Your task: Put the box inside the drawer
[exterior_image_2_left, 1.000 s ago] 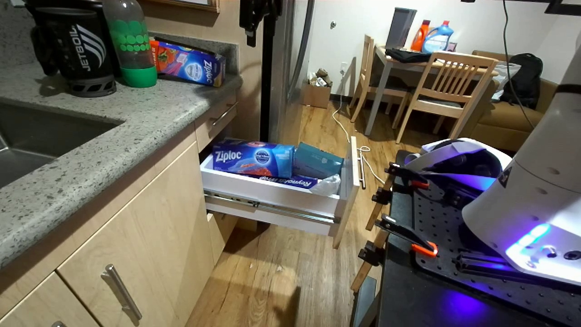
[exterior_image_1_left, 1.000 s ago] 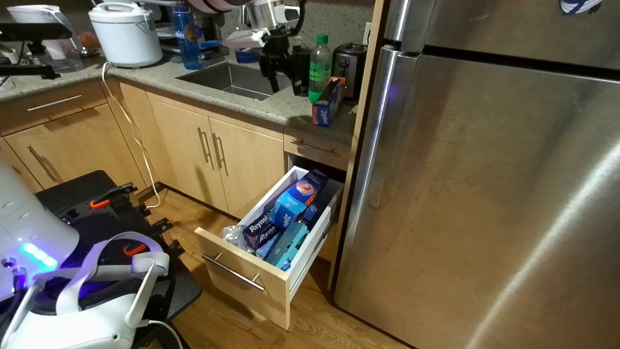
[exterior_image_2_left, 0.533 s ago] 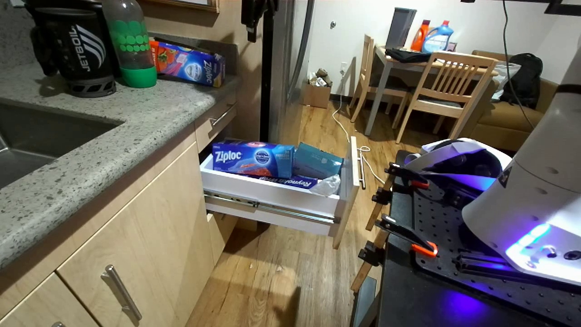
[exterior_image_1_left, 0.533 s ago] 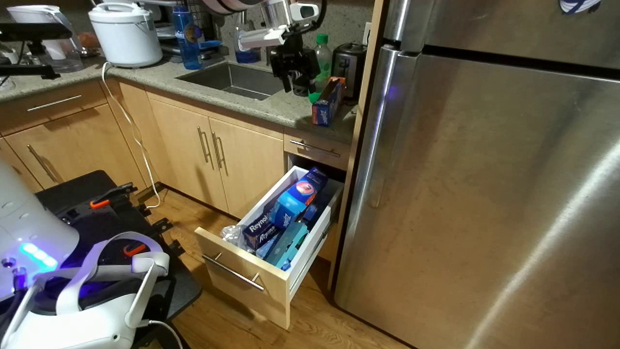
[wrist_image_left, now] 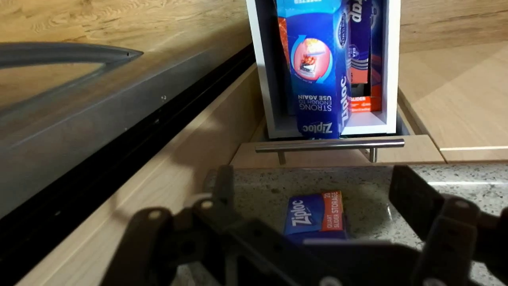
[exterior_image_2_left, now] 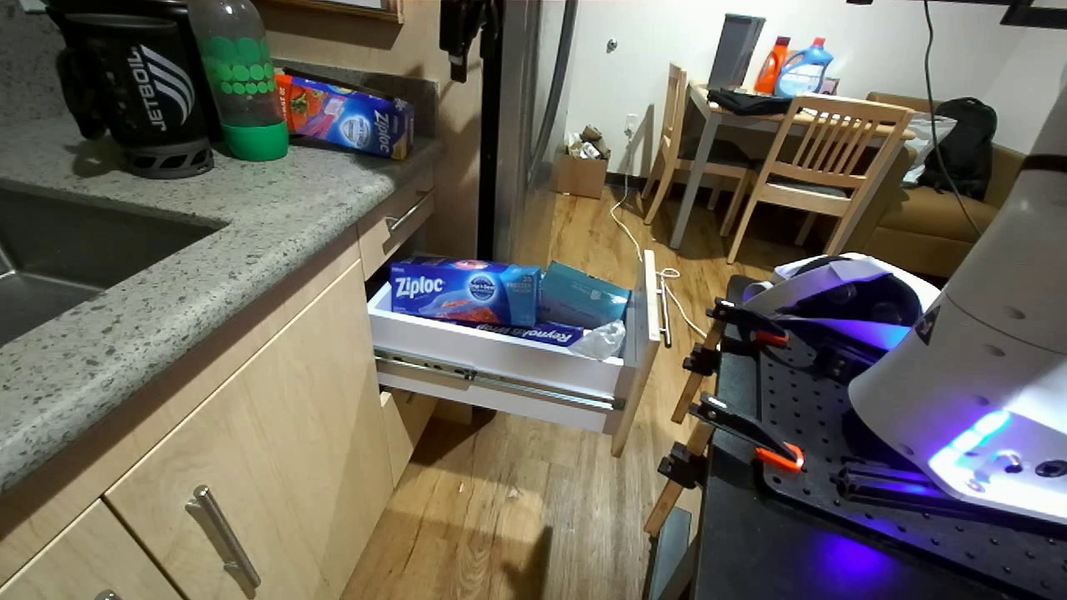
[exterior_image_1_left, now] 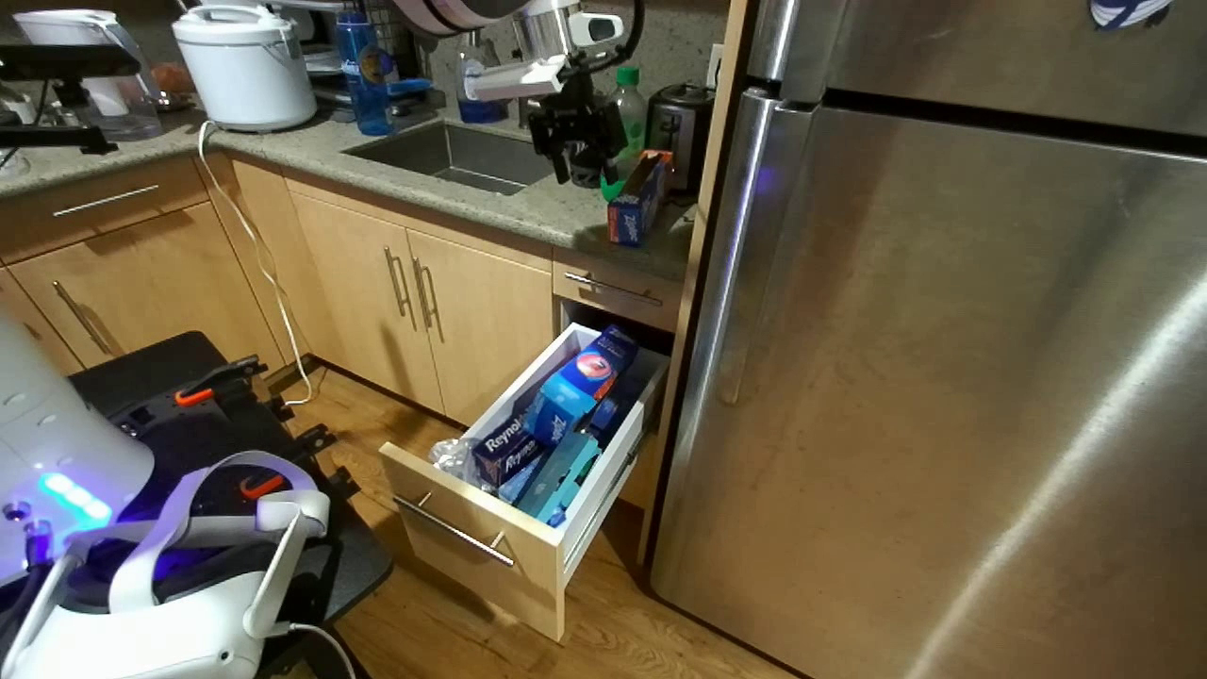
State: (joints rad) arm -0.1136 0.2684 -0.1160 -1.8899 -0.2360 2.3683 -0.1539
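All 3 views look down into the drawer [exterior_image_2_left: 500, 354].

The drawer [exterior_image_2_left: 500, 357] is white-sided — the bottle [exterior_image_2_left: 240, 79] dotted green.

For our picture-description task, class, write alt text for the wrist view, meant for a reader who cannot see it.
The gripper, jaws apart, frames a blue-and-orange Ziploc box on a speckled countertop, hiding part of it. Higher in the picture, an open drawer holds another Ziploc box beside other packages.
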